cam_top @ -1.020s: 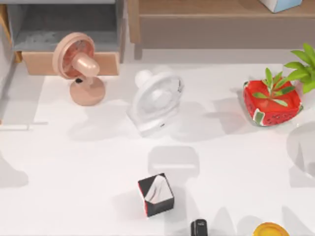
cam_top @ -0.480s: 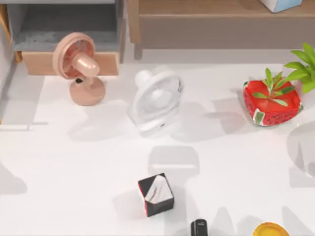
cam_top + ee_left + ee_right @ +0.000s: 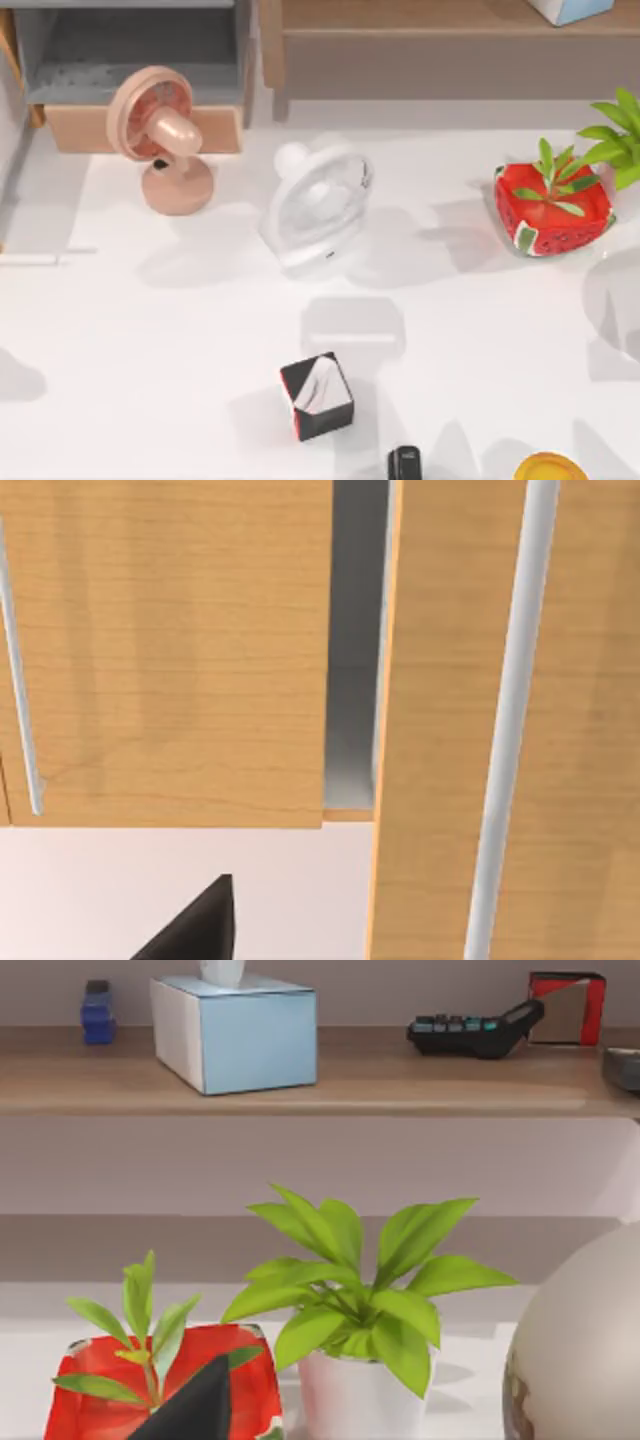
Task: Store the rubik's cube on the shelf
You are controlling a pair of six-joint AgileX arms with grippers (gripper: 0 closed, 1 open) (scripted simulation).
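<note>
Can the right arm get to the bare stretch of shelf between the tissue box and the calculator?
Probably yes. The right wrist view shows the shelf bare between the tissue box and the calculator. The potted plant stands in front, seemingly lower than the board, so passing above it looks feasible.

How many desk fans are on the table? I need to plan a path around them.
2. The pink fan stands at the table's back left, before the grey cabinet. The white fan sits near the middle, right of it. Others may be out of view.
</note>
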